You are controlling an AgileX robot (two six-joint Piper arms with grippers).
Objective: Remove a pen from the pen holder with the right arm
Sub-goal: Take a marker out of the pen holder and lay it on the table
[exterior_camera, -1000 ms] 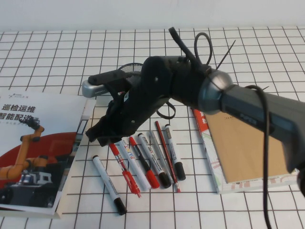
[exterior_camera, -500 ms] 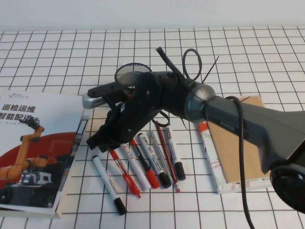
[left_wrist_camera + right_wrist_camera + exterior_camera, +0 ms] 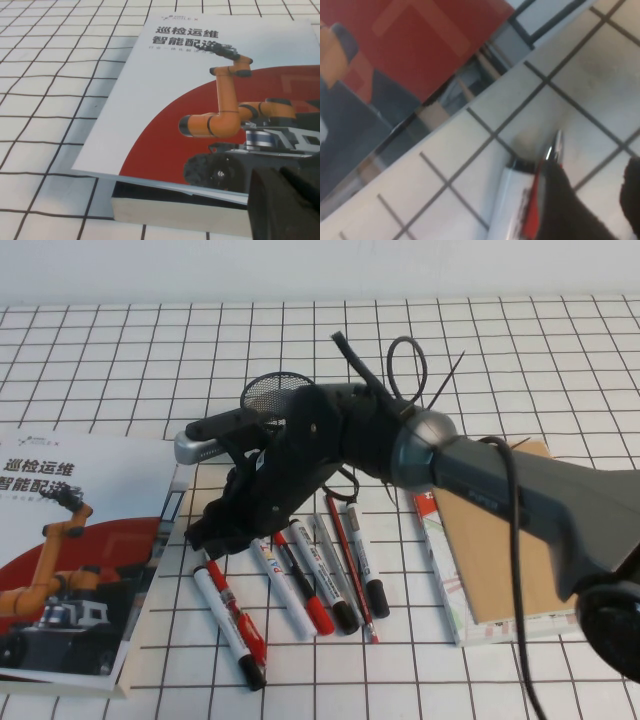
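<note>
A white gridded table (image 3: 120, 350) holds a thick book (image 3: 70, 550) on the robot's left and a brown notepad (image 3: 495, 540) on its right. The right arm (image 3: 480, 480) reaches across the middle, partly hiding the black mesh pen holder (image 3: 268, 392). The right gripper (image 3: 215, 532) hovers low, seemingly released, its fingers (image 3: 560, 200) apart and empty. The red pen (image 3: 248, 628) lies on the table against a white marker (image 3: 212, 602), beside a row of pens (image 3: 320, 575). The left gripper (image 3: 285, 200) hangs near the book; I cannot tell its state.

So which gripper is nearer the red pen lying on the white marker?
Right. The right gripper hovers open at the far end of the red pen; the left gripper is off near the white-and-red book.
</note>
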